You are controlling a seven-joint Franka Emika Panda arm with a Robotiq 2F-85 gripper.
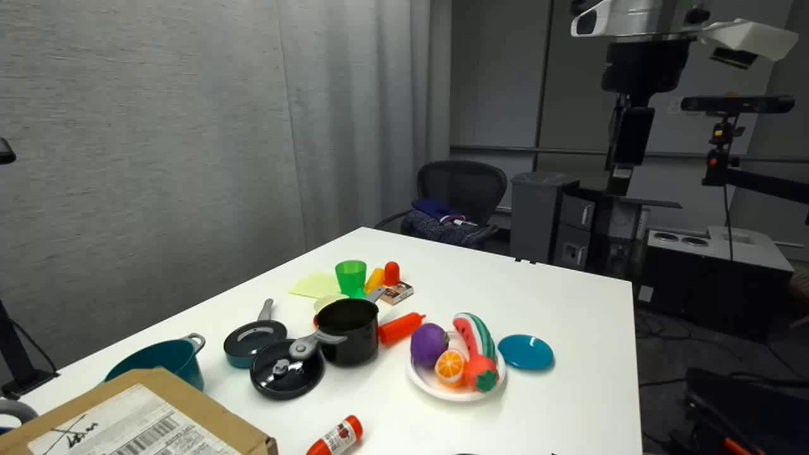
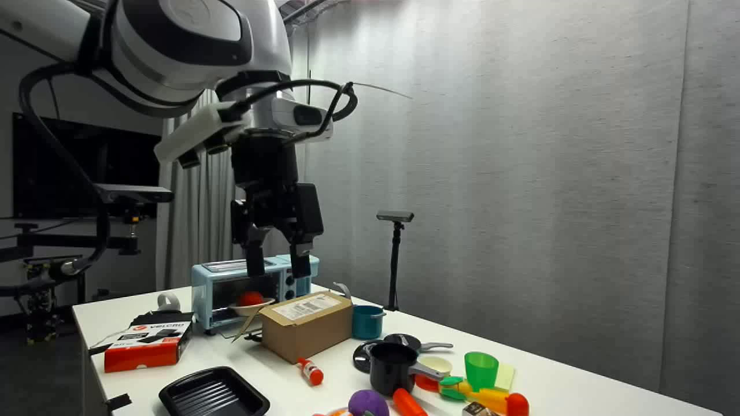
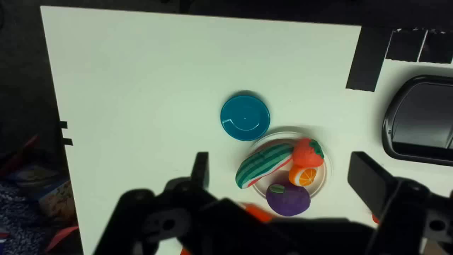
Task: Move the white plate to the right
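Note:
The white plate (image 1: 442, 393) lies on the white table in an exterior view. It holds a watermelon slice (image 1: 475, 335), a purple eggplant (image 1: 430, 344), an orange half and a strawberry. The plate (image 3: 263, 182) also shows in the wrist view, partly covered by this food. In an exterior view the plate is mostly cut off at the bottom edge. The teal dish (image 3: 245, 118) lies beside the plate. My gripper (image 2: 278, 268) is open and empty, high above the table. In the wrist view the plate appears between the fingers (image 3: 279, 170), well below them.
A black pot (image 1: 347, 341) and a red bottle (image 1: 402, 328) stand near the plate. A black tray (image 2: 214, 393), a cardboard box (image 2: 306, 326), a blue toaster oven (image 2: 199, 294) and a Velcro box (image 2: 149, 345) are also on the table. The table edge shows in the wrist view.

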